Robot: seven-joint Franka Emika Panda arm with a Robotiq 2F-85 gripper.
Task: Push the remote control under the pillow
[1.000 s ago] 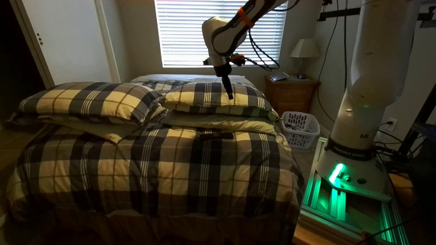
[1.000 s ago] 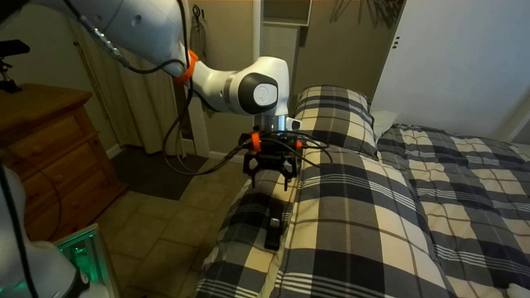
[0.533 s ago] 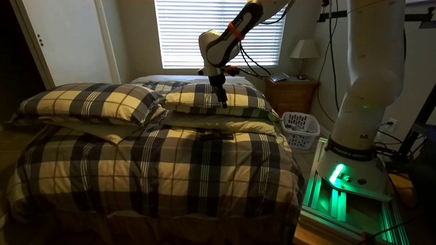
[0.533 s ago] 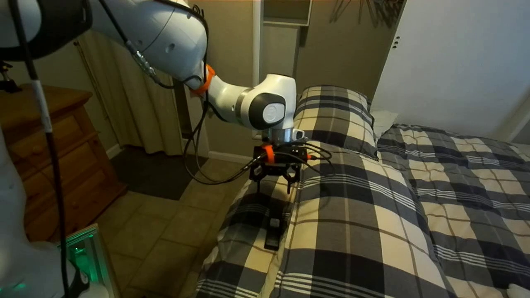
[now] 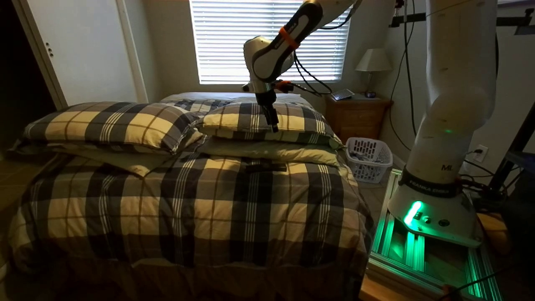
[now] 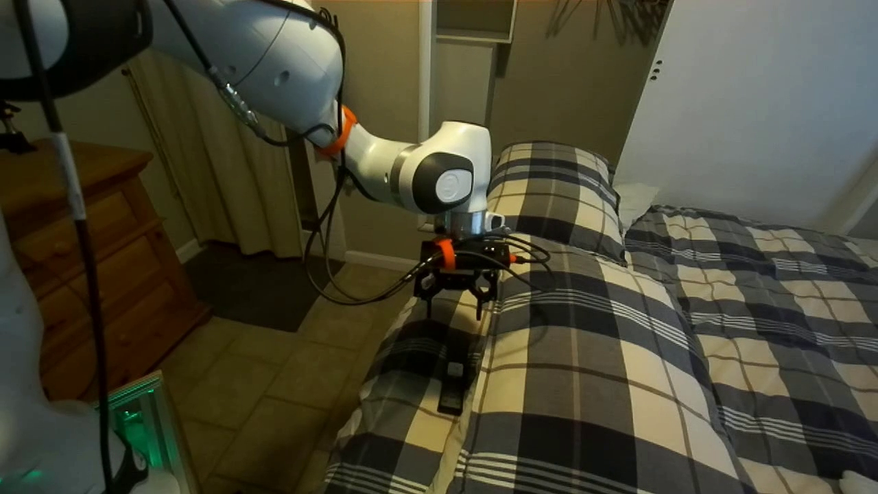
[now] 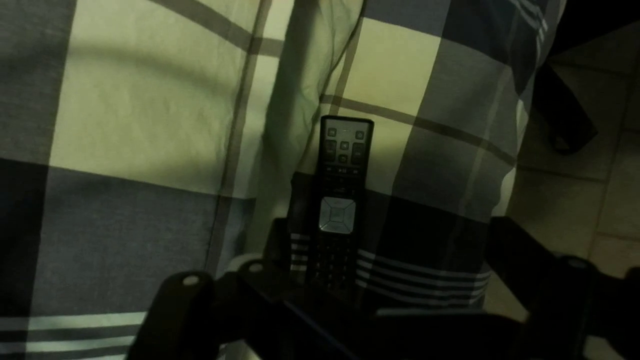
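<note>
Lowered since a second ago, the tool [image 6: 454, 318] hovers spread and holding nothing near the remote control [image 7: 340, 200], presumably to push it under the adjacent plaid pillow [image 6: 590, 363].

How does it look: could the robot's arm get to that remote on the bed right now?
Probably yes: the open gripper hangs above the bed, pointing down, and nothing seems to cover the remote control; the plaid pillow lies only alongside.

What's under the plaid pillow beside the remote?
Pale fabric shows between the pillow and the bedcover; the remote control lies outside. Anything farther under is covered and cannot be seen.
</note>
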